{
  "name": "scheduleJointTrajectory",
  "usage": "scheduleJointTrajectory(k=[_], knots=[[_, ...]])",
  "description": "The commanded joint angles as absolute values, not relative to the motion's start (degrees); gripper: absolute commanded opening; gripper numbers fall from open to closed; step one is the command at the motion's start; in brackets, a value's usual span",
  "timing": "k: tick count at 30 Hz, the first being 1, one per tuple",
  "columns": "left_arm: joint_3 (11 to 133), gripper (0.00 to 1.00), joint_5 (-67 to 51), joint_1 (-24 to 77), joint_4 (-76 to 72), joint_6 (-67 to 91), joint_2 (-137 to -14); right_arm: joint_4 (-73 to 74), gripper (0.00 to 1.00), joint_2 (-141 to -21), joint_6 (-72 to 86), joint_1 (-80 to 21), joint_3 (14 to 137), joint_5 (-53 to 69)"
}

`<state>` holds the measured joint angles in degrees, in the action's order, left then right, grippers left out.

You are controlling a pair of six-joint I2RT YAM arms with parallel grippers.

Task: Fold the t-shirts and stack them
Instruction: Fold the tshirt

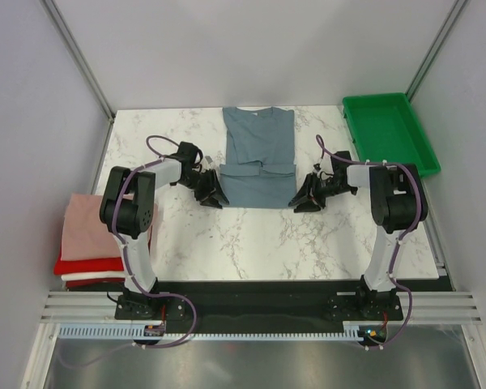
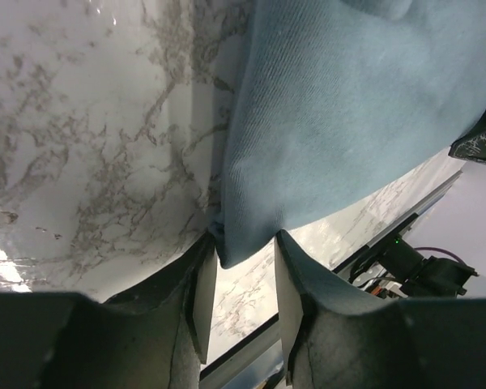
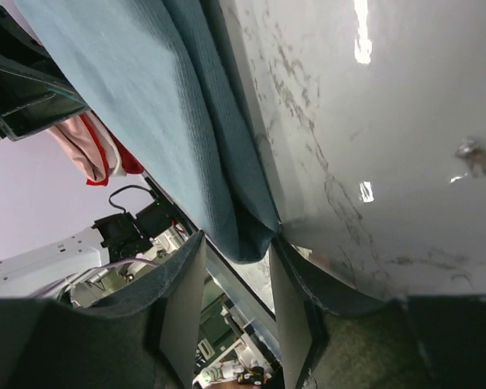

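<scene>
Rail (image 1: 73, 308) and arm bases (image 1: 142, 306) are nearest me, then bare table (image 1: 227, 243), then the work. Blue shirt (image 1: 259, 154) lies flat mid-table, collar at the far end, sleeves tucked in over the body, hem already folded up onto it, folded edge facing the arms. Left gripper (image 1: 211, 191) sits at the near-left fold corner, right gripper (image 1: 305, 199) at the near-right one. Wrist views: each has its corner poking in between the fingers (image 2: 201, 300). Jaws are partway apart and the cloth isn't visibly pinched, so I'd call both unclamped, holding nothing. Step looks like grab the near folded edge, fold toward the collar. To do it well: bite deeper than the tip so all layers are in, and close both sides together. Lift only enough to clear the table and carry both corners at equal pace so the folded edge runs taut and square. Land it on the shoulder line and let go together. An uneven bite means a skewed fold. Folded stack (image 1: 93, 239) is at the left edge, pink over red over white; this one presumably tops it. Green tray (image 1: 389, 134) far right, not involved.
</scene>
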<state>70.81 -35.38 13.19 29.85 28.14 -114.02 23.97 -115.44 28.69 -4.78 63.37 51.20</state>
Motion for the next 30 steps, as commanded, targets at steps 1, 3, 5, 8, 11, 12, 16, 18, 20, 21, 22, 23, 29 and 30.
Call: scheduleJointTrajectory(k=[1,3,5,8,11,12,16,18,20,21,22,23,29,30], knots=[[72.60,0.40,-35.60,12.66,29.00,29.09,-115.05,21.80,0.45,-117.33,29.09,-4.92,64.95,48.78],[72.42,0.39,-35.51,12.74,29.44,28.74,-114.87,21.71,0.45,-117.77,29.09,-4.92,65.39,48.52],[72.34,0.36,-35.07,12.74,29.53,28.22,-114.87,21.10,0.42,-118.12,29.44,-4.83,65.39,48.78],[72.42,0.23,-34.54,12.66,29.62,27.78,-114.96,20.31,0.30,-118.21,29.62,-4.83,64.95,48.95],[72.60,0.03,-33.93,12.74,29.88,27.60,-114.26,19.69,0.20,-116.99,30.24,-4.75,63.90,50.27],[72.68,0.02,-33.66,12.74,30.14,27.60,-113.82,19.69,0.17,-116.37,30.32,-4.57,63.46,50.53],[71.72,0.02,-33.40,12.74,30.50,26.98,-109.96,19.95,0.00,-111.89,30.32,-3.17,60.48,52.03],[70.84,0.02,-33.57,12.92,30.59,26.02,-106.45,20.65,0.00,-108.73,29.97,-2.11,58.72,53.61],[70.75,0.02,-34.01,13.18,30.94,24.71,-104.16,21.27,0.00,-105.14,29.45,-1.41,57.14,54.66],[70.84,0.02,-33.84,13.36,31.29,23.83,-102.06,21.44,0.00,-103.90,28.75,-1.49,56.69,55.71],[70.93,0.02,-33.32,13.71,31.81,22.69,-101.00,21.71,0.00,-102.49,28.57,-1.58,56.17,56.07],[71.54,0.02,-31.83,14.58,32.86,21.11,-100.20,21.80,0.00,-99.78,28.56,-1.50,54.86,56.25],[73.30,0.02,-30.41,19.06,35.24,17.76,-95.37,22.50,0.00,-90.11,31.11,-1.49,49.49,58.36],[73.30,0.02,-30.24,19.77,35.68,17.49,-94.84,22.67,0.00,-88.96,31.29,-1.49,49.13,58.53]])
